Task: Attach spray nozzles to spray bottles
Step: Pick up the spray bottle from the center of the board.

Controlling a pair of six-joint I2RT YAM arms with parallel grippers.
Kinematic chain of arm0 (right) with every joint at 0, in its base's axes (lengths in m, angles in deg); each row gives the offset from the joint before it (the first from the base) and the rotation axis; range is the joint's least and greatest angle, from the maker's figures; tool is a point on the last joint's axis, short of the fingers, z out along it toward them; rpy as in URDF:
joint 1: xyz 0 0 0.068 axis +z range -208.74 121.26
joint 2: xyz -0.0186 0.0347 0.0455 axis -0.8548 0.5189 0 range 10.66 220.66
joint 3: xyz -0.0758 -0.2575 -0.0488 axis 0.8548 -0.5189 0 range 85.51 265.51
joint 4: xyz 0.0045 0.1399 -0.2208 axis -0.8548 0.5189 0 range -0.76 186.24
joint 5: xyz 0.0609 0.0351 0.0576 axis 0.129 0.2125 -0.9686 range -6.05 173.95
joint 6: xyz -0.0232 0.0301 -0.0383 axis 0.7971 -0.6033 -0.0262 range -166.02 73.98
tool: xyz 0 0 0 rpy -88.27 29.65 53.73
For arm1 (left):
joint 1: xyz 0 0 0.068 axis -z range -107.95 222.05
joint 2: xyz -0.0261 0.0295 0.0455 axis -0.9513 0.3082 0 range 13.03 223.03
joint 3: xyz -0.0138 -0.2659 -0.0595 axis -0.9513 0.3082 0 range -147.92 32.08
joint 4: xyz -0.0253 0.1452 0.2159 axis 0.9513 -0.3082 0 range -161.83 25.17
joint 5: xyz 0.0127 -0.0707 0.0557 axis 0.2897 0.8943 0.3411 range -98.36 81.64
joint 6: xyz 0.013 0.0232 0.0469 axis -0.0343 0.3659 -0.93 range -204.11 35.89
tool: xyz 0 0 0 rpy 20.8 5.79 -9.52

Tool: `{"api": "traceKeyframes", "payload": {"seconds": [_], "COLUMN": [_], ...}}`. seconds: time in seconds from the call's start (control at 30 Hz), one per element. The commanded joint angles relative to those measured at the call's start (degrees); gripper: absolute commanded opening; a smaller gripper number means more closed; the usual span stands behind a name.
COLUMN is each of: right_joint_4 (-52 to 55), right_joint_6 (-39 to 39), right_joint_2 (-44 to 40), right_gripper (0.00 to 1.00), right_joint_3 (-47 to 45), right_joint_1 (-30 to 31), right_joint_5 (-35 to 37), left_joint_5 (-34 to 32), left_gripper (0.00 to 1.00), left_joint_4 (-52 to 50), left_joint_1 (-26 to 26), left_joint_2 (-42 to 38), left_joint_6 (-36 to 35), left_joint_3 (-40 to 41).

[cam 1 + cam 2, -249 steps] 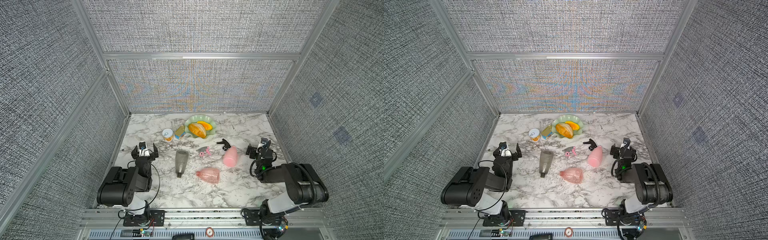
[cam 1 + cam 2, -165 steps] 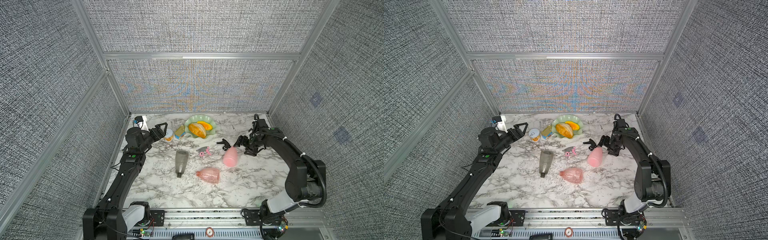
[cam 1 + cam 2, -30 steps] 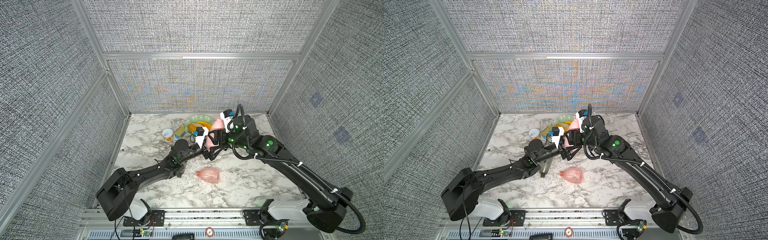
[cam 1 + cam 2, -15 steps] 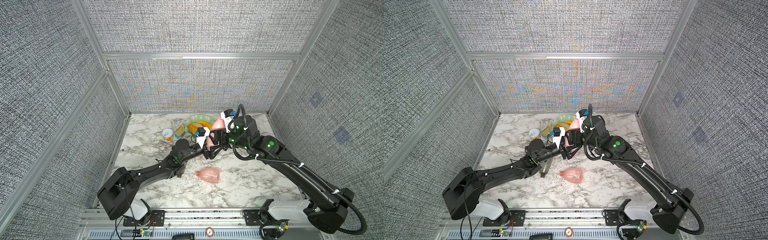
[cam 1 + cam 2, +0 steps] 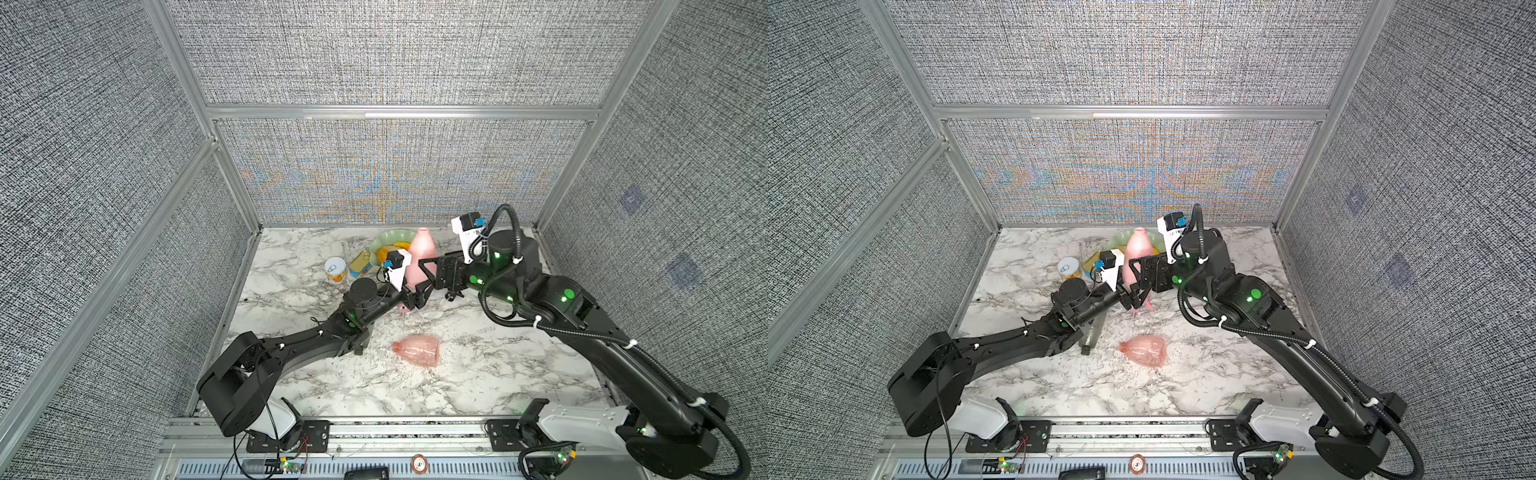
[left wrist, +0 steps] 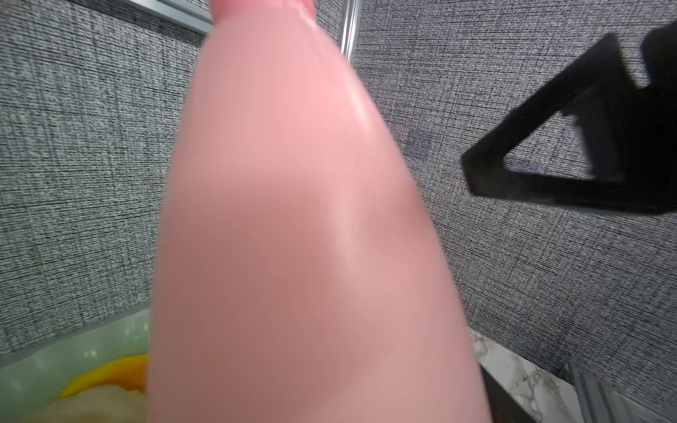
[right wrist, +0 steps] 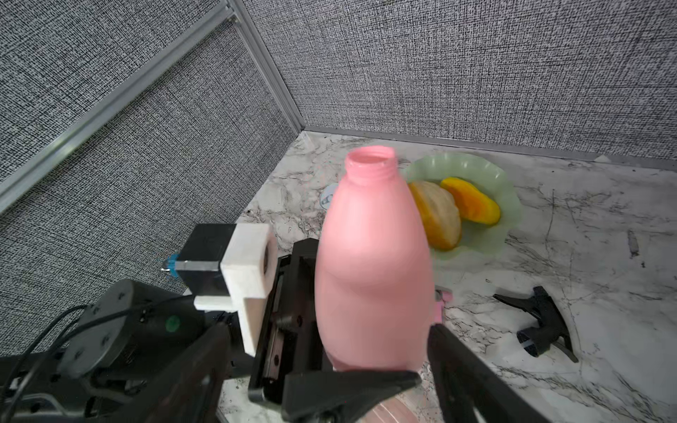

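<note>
Pastel-pink opaque bottle (image 7: 370, 263) stands upright, threaded neck uncapped, pinched low by left gripper (image 5: 419, 296); right gripper (image 5: 426, 274) spread around it.

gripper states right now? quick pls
Left gripper: jaws closed on the opaque pink bottle, holding it upright.
Right gripper: open, jaws spread on either side of that bottle, holding nothing.

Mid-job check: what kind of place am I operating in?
Probably an enclosed robot test cell in a lab: grey fabric wall panels in aluminium framing, a marble-pattern tabletop, left arm and right arm mounted on a front rail.
</note>
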Motion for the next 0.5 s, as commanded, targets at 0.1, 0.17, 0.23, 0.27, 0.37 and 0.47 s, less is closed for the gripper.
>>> {"api": "traceKeyframes", "payload": {"seconds": [0.1,0.17,0.23,0.27,0.37,0.47], "right_joint_4": [12.24,15.48,16.21,15.51,11.87,9.61], "right_joint_6": [-1.66,-4.33,-6.01,-6.28,-6.28,-6.29], "right_joint_2": [0.37,1.17,1.52,1.66,2.62,6.63], "right_gripper": [0.87,0.85,0.83,0.8,0.66,0.6], "right_joint_3": [4.73,4.91,3.34,1.64,-4.15,-7.68], "right_joint_1": [-1.94,-5.34,-9.77,-12.77,-19.93,-24.37], "right_joint_5": [12.77,13.38,10.23,7.39,-1.02,-5.66], "left_joint_5": [-5.85,-6.41,-6.69,-6.35,-6.39,-6.93], "left_gripper": [0.78,0.78,0.78,0.78,0.78,0.78], "left_joint_4": [0.7,0.92,1.16,1.06,-0.52,-3.52], "left_joint_1": [-0.44,-0.44,-0.44,-0.44,-0.42,-0.34], "left_joint_2": [-3.3,-5.43,-8.02,-9.51,-13.02,-16.27], "left_joint_6": [-7.44,-9.86,-12.33,-13.98,-17.6,-19.45], "left_joint_3": [-0.48,-0.01,0.92,1.53,2.6,3.11]}}
